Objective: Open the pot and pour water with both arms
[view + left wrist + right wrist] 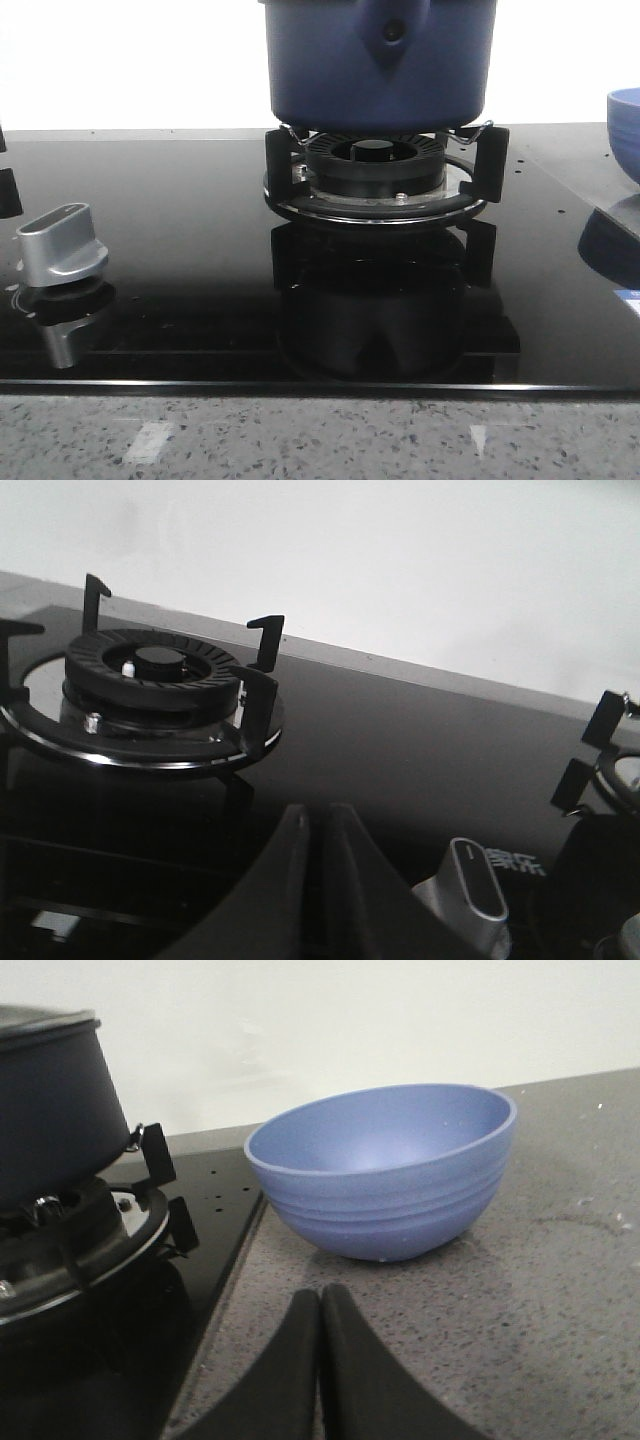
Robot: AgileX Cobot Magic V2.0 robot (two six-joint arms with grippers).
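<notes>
Both tools, left [318,880] and right [320,1360], are sitting pinched together, the pot [380,65] waiting on its burner [375,165], the bowl [385,1165] standing ready for pouring.

Two smooth, matte black tapered fingers of the left gripper [318,880], curving outward toward their bases, meet along a thin seam near the silver stove knob [470,895]. The right gripper [320,1360] shows matching black curved fingers; any screws or markings seem out of view.
</notes>
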